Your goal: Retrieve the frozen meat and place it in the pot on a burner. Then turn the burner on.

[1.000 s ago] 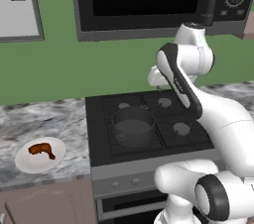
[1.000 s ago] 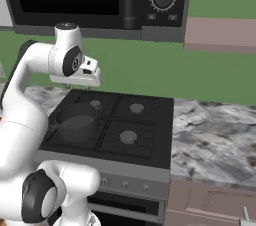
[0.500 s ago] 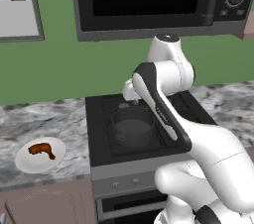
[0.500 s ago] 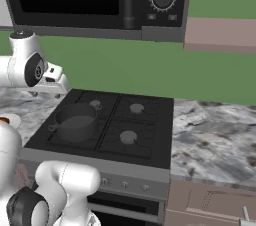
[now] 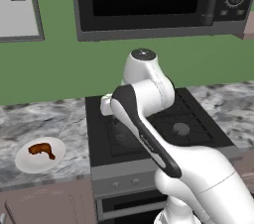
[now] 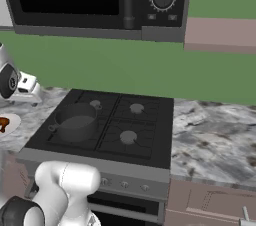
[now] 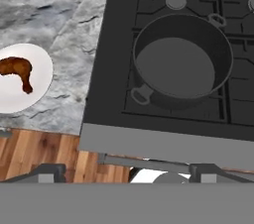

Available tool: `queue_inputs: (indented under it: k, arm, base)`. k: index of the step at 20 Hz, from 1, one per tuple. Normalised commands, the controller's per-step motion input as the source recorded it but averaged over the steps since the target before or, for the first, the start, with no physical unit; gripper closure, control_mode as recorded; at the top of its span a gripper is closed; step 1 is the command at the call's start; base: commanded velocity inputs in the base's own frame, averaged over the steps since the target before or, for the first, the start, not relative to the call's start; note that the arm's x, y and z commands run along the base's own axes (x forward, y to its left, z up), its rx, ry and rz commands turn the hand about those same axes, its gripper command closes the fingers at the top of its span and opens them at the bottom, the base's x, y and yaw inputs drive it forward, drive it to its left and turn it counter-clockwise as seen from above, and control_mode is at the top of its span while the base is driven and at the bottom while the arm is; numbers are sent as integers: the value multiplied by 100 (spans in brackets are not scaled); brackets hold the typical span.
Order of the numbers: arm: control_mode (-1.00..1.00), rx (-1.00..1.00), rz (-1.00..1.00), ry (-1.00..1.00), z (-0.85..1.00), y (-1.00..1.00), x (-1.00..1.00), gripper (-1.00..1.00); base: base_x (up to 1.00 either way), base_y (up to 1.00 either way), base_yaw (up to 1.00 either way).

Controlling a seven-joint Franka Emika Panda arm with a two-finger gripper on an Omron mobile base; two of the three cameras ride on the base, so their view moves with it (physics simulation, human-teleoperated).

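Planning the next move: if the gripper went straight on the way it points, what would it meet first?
Probably the stove's front edge or the pot just beyond; depth is unclear. The frozen meat lies off to the side.

Green kitchen wall (image 6: 100, 65) behind a black stove (image 6: 145, 140), black microwave (image 5: 149, 0) above, grey marble counter (image 6: 215, 140), wood floor (image 7: 44, 153)

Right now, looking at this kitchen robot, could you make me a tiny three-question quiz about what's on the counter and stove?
1. True or false: the frozen meat already lies inside the pot.
2. The meat rests on: A) a white plate B) a burner C) the wooden floor.
3. Fill in: the pot stands on the ______, below the microwave.

Key: 1 false; 2 A; 3 stove.
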Motion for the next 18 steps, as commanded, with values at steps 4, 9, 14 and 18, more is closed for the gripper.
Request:
queue_inputs:
  k: [4, 9, 14, 18]
  arm:
    - [-100, 0, 0, 0, 0, 21, -5, -100]
    - [-100, -1, 1, 0, 0, 19, -3, -100]
    - [-100, -2, 20, 0, -8, 83, -5, -100]
    - [-100, 0, 36, 0, -21, 81, 0, -100]
  base:
    - [0, 0, 0]
    - [0, 0, 0]
    - [0, 0, 0]
    - [0, 0, 0]
